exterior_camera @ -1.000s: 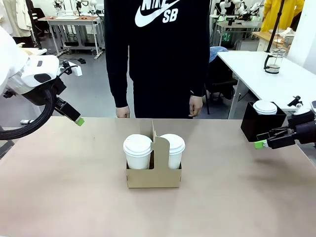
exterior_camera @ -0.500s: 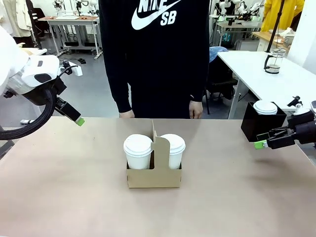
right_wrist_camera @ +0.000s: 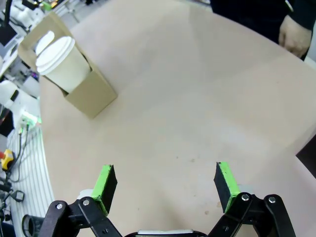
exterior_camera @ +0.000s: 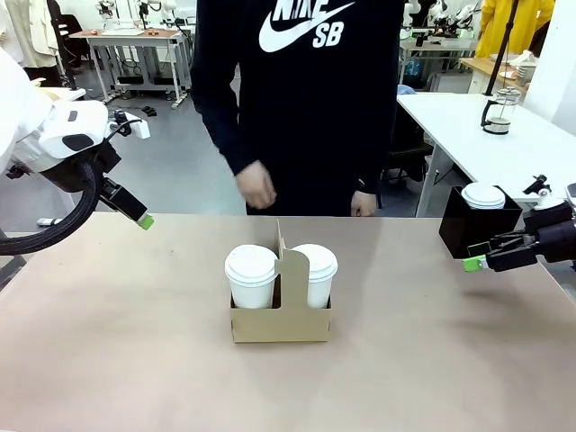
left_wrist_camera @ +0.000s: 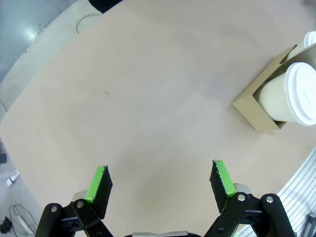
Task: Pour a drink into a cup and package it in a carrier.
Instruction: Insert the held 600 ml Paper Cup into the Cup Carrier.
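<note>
Two lidded cups sit in the carrier (exterior_camera: 280,309) at mid-table in the front view: the left cup (exterior_camera: 251,276) and the right cup (exterior_camera: 314,273), one either side of the upright centre handle. The left gripper (exterior_camera: 141,220) hangs above the table's far left edge, well apart from the carrier, holding nothing. The right gripper (exterior_camera: 475,262) sits low at the table's right edge, just in front of a black box (exterior_camera: 475,229) that carries a stack of white lids; its jaw spread cannot be read from this angle. A person in a dark sweatshirt stands at the far side; one hand (exterior_camera: 256,186) is raised above the table edge, fingers loosely curled, holding nothing, and the other hand (exterior_camera: 364,204) hangs by the far edge.

Left wrist view: green fingertips (left_wrist_camera: 100,183) stand wide apart with bare table (left_wrist_camera: 148,108) between them. Carrier (left_wrist_camera: 256,106) lies at the right edge of frame, one cup (left_wrist_camera: 291,96) tilted toward the lens.

Right wrist view: fingertips (right_wrist_camera: 105,185) likewise spread wide, empty. Carrier (right_wrist_camera: 86,89) with a cup (right_wrist_camera: 61,64) at upper left; the person's hand (right_wrist_camera: 295,37) at upper right near the table's rim.
</note>
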`<act>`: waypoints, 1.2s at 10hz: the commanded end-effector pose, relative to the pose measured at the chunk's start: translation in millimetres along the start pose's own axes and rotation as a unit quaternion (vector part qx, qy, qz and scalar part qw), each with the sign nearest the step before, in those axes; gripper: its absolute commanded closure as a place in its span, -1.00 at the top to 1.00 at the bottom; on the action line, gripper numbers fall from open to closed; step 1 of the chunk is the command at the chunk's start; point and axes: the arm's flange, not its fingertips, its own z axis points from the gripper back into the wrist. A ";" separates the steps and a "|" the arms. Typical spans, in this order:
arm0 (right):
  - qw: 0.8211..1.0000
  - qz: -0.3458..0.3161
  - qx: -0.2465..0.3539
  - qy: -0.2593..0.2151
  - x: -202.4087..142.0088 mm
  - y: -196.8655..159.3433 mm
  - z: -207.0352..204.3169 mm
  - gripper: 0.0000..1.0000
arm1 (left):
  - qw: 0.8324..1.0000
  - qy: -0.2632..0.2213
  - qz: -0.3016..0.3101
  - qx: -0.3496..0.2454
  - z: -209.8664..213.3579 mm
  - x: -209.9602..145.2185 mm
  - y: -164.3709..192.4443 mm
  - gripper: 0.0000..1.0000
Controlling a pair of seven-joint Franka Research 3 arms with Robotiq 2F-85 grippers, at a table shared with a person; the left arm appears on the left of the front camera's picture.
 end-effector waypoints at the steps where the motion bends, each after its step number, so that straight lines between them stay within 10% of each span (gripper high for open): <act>1: 1.000 -0.001 0.004 -0.003 -0.4 0.5 0.7 1.00 | 1.000 0.005 0.006 0.003 2.1 -0.1 -1.8 1.00; 12: 1.000 -0.001 0.004 -0.003 -0.4 0.5 0.7 1.00 | 1.000 0.005 0.006 0.003 2.1 -0.1 -1.8 1.00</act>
